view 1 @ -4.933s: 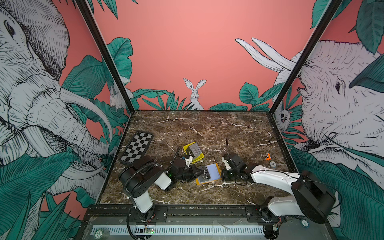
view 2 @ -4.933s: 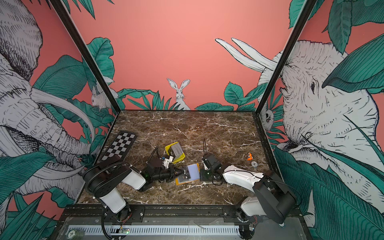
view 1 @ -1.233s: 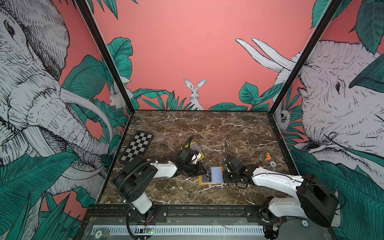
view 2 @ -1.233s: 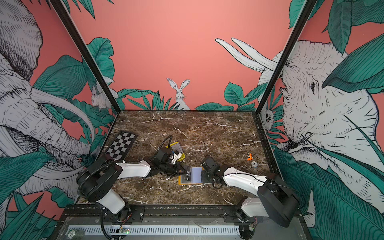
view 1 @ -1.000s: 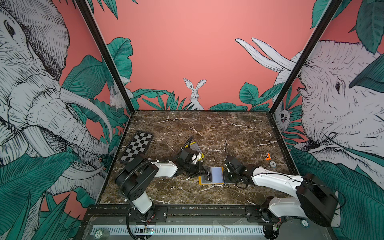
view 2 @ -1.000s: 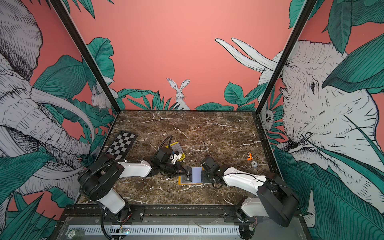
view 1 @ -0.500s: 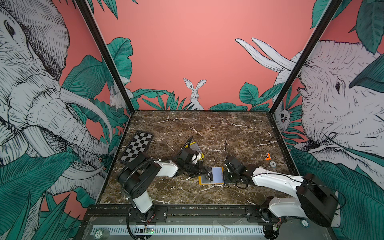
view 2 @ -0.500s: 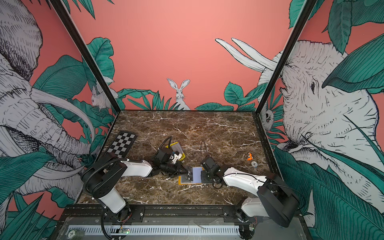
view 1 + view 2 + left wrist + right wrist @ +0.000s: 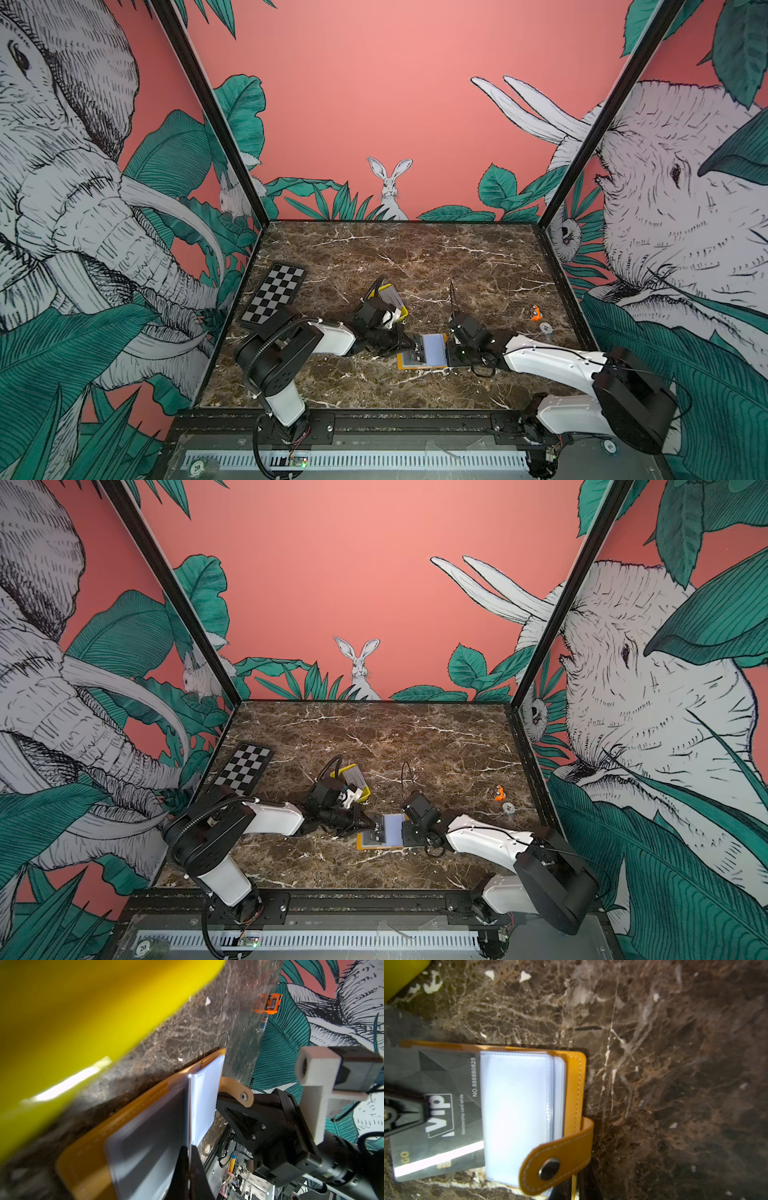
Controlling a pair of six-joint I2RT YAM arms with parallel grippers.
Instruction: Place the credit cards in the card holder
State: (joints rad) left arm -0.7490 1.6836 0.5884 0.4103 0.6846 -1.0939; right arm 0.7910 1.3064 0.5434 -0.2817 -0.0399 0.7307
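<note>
My left gripper [image 9: 407, 341], pinched on one credit card [image 9: 436, 1105], had carried it from the yellow tray [image 9: 62, 1012] to the card holder [image 9: 574, 1084]'s clear sleeve [image 9: 517, 1105]. My right gripper [image 9: 451, 354] stayed clamped on the holder's edge, so insertion looked next.

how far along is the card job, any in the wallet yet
Done: the orange-yellow leather-like folding card holder lies open, its edge pinched by the shut right pincer. In hand: the left pincer grips one black VIP card, edge meeting the clear plastic sleeves; no card shows seated inside. Left: seat this card, then the grey card stack in the bright yellow plastic tray.
</note>
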